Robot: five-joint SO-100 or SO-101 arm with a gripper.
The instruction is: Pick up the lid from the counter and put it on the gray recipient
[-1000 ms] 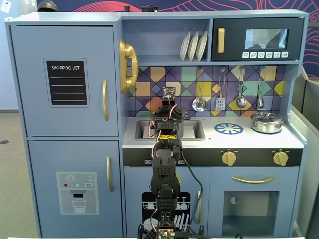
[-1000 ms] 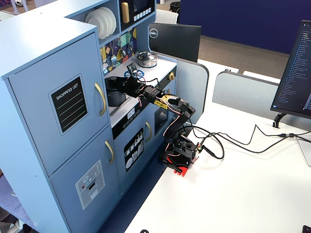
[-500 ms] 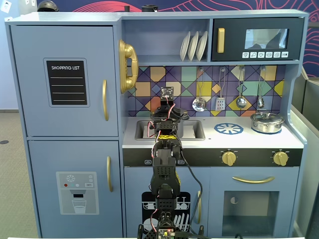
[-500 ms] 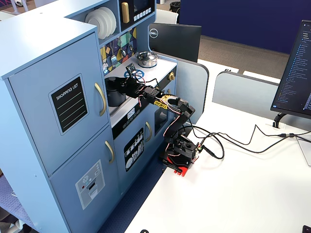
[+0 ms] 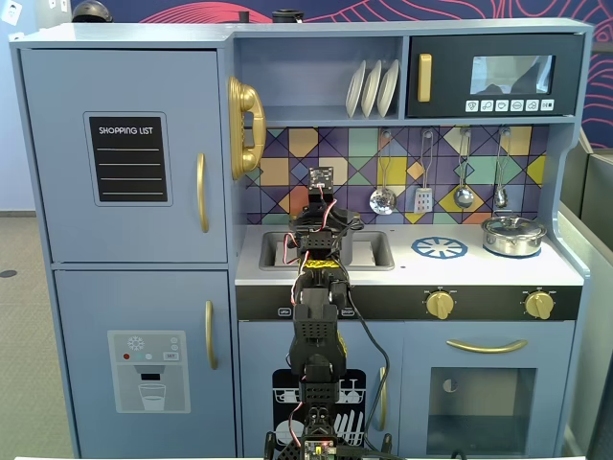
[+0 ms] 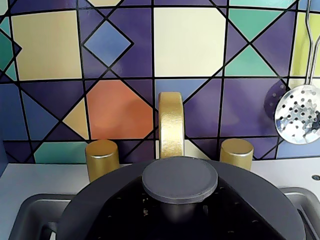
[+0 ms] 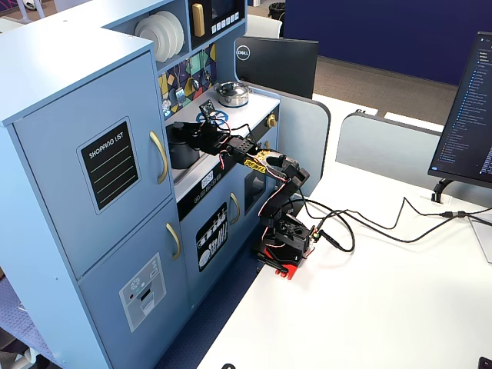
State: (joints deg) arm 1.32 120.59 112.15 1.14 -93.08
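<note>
A fixed view shows the robot arm (image 7: 261, 165) reaching from the white desk (image 7: 384, 307) to the gray recipient (image 7: 183, 147) in the toy kitchen's sink. Only the wrist view shows the lid (image 6: 180, 192) seated on it below the gold faucet (image 6: 171, 122). Whether the tool (image 7: 178, 129) is apart or together cannot be told.

A blue toy kitchen (image 5: 124, 153) with a colourful tiled backsplash (image 6: 120, 100) stands ahead of the gripper; white desk (image 7: 400, 307) and monitors (image 7: 469, 115) lie behind.
</note>
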